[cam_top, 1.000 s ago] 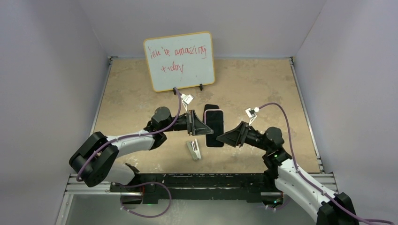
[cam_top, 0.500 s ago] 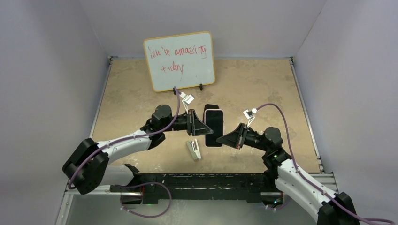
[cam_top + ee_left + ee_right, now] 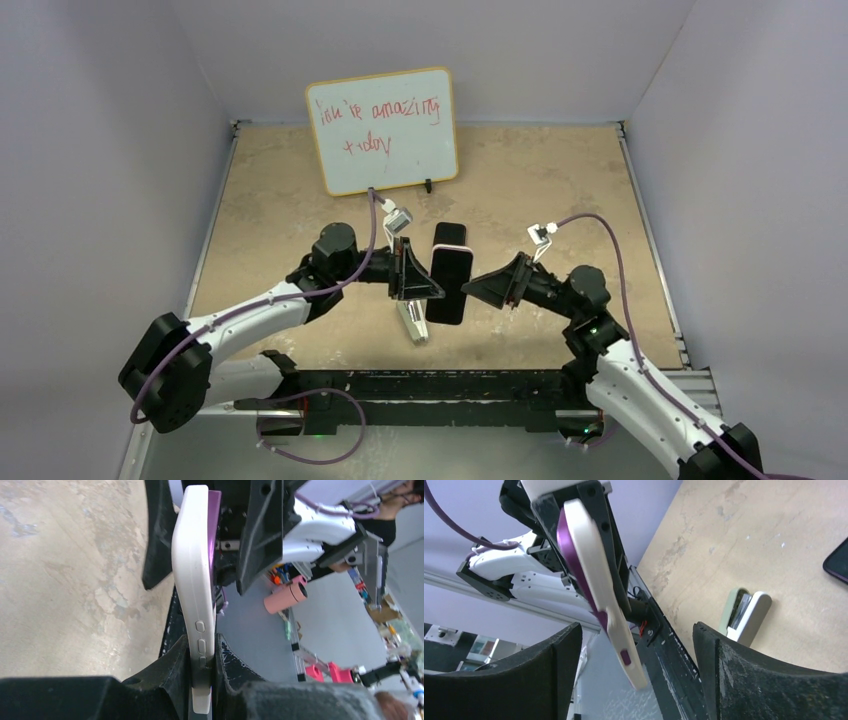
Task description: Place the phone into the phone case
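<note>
My left gripper (image 3: 432, 276) is shut on the long edge of the whitish phone case (image 3: 449, 236) and holds it off the table, edge-on. A phone with a black face (image 3: 447, 280) and purple body sits in the case. In the left wrist view the fingers (image 3: 172, 667) pinch the case (image 3: 192, 580) by its side buttons, and the purple phone (image 3: 214, 525) shows behind it. My right gripper (image 3: 470, 287) is open just right of the phone. In the right wrist view the case (image 3: 594, 565) and the phone's purple edge (image 3: 575, 569) hang between its spread fingers (image 3: 724, 665), touching neither.
A small grey stapler (image 3: 412, 322) lies on the table below the held phone; it also shows in the right wrist view (image 3: 746, 612). A whiteboard (image 3: 382, 130) stands at the back. A dark flat corner with a purple rim (image 3: 838, 560) lies on the table; I cannot tell what it is.
The left gripper has kept the cased phone off the table and carried it slightly left and nearer. The right gripper has risen a little and stays beside the phone.
</note>
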`<state>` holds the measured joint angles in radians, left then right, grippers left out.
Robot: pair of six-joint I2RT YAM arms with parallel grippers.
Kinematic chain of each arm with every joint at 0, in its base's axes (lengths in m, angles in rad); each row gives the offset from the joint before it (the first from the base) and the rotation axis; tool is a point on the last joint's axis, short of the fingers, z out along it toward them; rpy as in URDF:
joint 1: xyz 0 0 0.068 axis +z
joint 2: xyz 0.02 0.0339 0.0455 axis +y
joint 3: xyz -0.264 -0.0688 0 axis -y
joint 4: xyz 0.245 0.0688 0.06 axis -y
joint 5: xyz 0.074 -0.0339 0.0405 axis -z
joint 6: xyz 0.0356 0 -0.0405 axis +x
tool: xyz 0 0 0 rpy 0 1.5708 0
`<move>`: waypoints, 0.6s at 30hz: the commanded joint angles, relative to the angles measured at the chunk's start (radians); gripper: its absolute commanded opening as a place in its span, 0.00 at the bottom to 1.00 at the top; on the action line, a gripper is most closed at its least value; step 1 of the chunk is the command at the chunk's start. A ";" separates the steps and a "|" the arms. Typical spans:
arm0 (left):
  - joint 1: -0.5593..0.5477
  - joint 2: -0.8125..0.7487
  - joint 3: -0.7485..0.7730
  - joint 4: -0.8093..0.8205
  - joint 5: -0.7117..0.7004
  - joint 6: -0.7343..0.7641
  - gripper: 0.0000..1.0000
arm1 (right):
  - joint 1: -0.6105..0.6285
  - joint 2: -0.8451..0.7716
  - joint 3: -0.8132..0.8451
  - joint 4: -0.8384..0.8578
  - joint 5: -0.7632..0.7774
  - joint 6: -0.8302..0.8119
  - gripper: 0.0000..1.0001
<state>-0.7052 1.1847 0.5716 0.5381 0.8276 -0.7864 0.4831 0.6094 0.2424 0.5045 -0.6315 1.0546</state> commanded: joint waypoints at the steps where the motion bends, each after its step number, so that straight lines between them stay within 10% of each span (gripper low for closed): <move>1: 0.002 -0.035 0.049 0.009 0.134 0.073 0.00 | -0.001 0.030 0.100 -0.022 0.013 -0.082 0.83; 18: 0.003 0.000 0.047 -0.039 0.161 0.091 0.00 | -0.001 0.216 0.255 0.020 -0.116 -0.169 0.68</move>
<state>-0.7052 1.1797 0.5724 0.4530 0.9619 -0.7197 0.4831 0.8143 0.4599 0.4656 -0.6937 0.9062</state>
